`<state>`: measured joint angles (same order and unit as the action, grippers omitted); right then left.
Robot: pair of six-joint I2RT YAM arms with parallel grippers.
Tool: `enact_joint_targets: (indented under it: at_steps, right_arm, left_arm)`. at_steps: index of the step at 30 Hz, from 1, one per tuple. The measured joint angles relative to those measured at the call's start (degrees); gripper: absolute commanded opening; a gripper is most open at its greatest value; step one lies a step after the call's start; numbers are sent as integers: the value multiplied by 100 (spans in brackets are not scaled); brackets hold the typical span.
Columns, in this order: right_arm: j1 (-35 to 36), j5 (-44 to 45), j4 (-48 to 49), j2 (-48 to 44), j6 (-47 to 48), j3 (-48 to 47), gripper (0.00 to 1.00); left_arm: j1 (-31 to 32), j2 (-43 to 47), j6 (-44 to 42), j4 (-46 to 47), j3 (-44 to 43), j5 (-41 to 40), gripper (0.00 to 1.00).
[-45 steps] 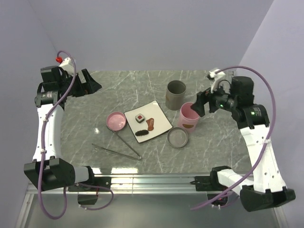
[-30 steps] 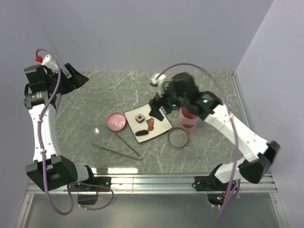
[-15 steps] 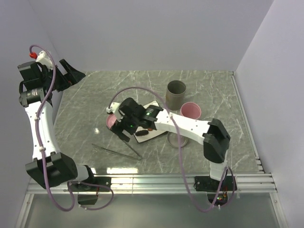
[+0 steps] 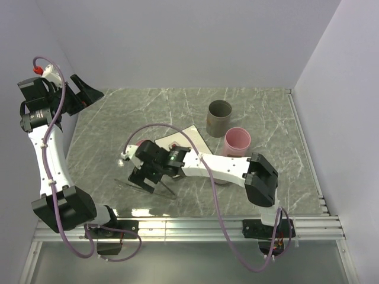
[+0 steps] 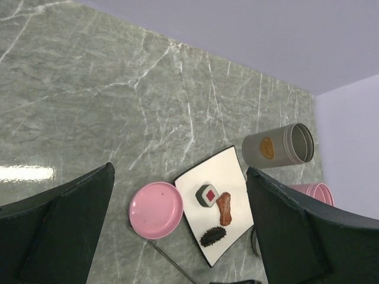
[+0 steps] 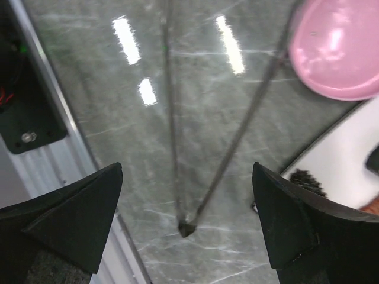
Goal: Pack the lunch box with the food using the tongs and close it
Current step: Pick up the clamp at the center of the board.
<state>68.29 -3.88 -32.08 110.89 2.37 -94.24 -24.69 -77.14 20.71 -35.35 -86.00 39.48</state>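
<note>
White arm links (image 4: 50,160), black joints (image 4: 260,180), black wedge-shaped tool fingers (image 5: 59,228) and looping purple cables (image 4: 161,126).

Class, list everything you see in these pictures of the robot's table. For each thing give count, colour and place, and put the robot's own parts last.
table: one, grey-green marble, under everything
grey cup: one, grey, far side, right of centre
pink cup: one, pink, just nearer than the grey cup
white plate: one, white, square, mid-table
pink dish: one, pink, left of the plate
white block: one, white with red centre, on the plate
reddish-brown piece: one, flat, on the plate
dark brown oblong: one, on the plate
tongs: one, silver, flat on the table near the front edge
left hand: one, black fingers, open, raised at the far left
right hand: one, black fingers, open, above the tongs
</note>
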Motion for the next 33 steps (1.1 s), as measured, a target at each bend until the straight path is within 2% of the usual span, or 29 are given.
enact_joint_targets:
  at_steps: [14,33]
  right_arm:
    - [184,-24,164,492,-105,577,97]
    - [186,264,566,907,-127,483,96]
  left_arm:
    - [-42,0,76,109,2,254,99]
    - [-52,127,120,214,140,424,99]
